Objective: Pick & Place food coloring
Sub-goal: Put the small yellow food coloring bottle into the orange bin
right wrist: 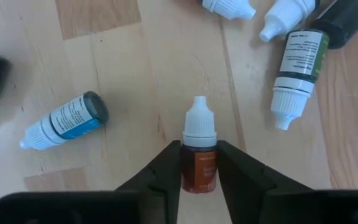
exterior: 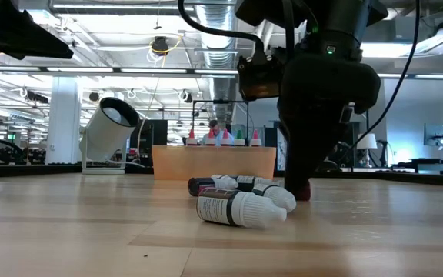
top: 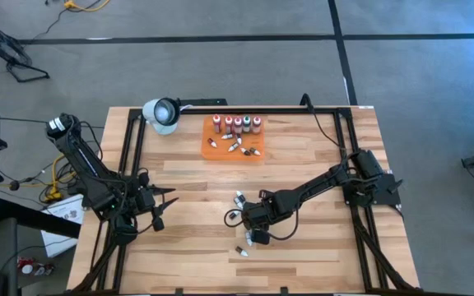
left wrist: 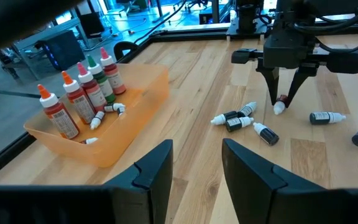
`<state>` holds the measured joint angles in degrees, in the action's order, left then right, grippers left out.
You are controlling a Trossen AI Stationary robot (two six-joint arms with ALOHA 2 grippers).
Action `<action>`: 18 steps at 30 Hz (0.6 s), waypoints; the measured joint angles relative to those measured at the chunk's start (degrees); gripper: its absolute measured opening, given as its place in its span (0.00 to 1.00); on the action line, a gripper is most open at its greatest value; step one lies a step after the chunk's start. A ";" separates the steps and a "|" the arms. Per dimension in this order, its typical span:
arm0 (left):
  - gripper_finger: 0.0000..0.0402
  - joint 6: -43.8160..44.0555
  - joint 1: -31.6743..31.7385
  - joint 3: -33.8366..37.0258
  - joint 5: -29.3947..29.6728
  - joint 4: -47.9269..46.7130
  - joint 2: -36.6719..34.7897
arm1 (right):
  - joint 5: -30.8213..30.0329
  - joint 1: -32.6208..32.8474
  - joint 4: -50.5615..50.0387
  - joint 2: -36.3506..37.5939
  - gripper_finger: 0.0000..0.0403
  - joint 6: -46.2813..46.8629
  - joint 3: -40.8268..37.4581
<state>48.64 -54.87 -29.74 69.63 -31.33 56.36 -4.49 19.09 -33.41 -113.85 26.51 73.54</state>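
An orange tray (top: 233, 150) at the table's far middle holds several larger white-capped food coloring bottles (left wrist: 82, 93) standing upright, plus small vials lying down. More small vials (left wrist: 238, 118) lie on their sides on the wood near the table's middle. My right gripper (left wrist: 281, 102) points steeply down over them, shut on one brown-labelled, white-capped vial (right wrist: 199, 155). My left gripper (left wrist: 194, 165) waits open at the table's left (top: 164, 205), with nothing between its fingers. My right gripper pinches the vial's brown-labelled body (right wrist: 199, 168) between its two fingers, one on each side. The fingers come from above, slanting steeply down, and stand across the vial. Its white cap (left wrist: 279, 109) points sideways out from between the fingers, at or just above the wood; which, I cannot tell.
A blue-labelled vial (right wrist: 67, 119) and a green-labelled one (right wrist: 300, 62) lie close beside the held vial, with more (top: 243, 251) toward the near edge. A white lamp (top: 163, 113) stands at the far left. Black rails (top: 130, 156) run along both table sides.
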 joint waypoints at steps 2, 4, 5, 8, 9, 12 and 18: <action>0.33 0.00 0.00 0.00 0.00 0.00 0.00 | 0.00 0.00 0.00 0.05 0.19 -0.07 0.00; 0.33 0.00 0.00 0.00 0.00 0.00 0.00 | 0.00 0.00 0.02 0.06 0.18 -0.56 0.02; 0.33 0.00 0.00 0.00 0.00 0.00 0.00 | 0.00 0.00 0.02 0.07 0.17 -0.97 0.02; 0.33 0.00 0.00 0.00 0.00 0.00 0.00 | -0.02 0.00 0.02 0.07 0.17 -1.06 0.02; 0.33 0.00 0.00 0.00 0.00 0.00 0.00 | -0.02 0.00 0.04 0.07 0.18 -1.06 0.02; 0.33 0.00 0.00 0.00 0.00 0.00 0.00 | -0.04 0.00 0.43 0.07 0.19 -1.09 0.06; 0.33 0.00 0.00 0.00 0.00 0.00 0.00 | -0.09 0.02 1.72 0.07 0.19 -2.70 0.09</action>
<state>48.64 -54.87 -29.74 69.63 -31.33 56.36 -4.58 19.11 -31.69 -113.78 23.81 73.63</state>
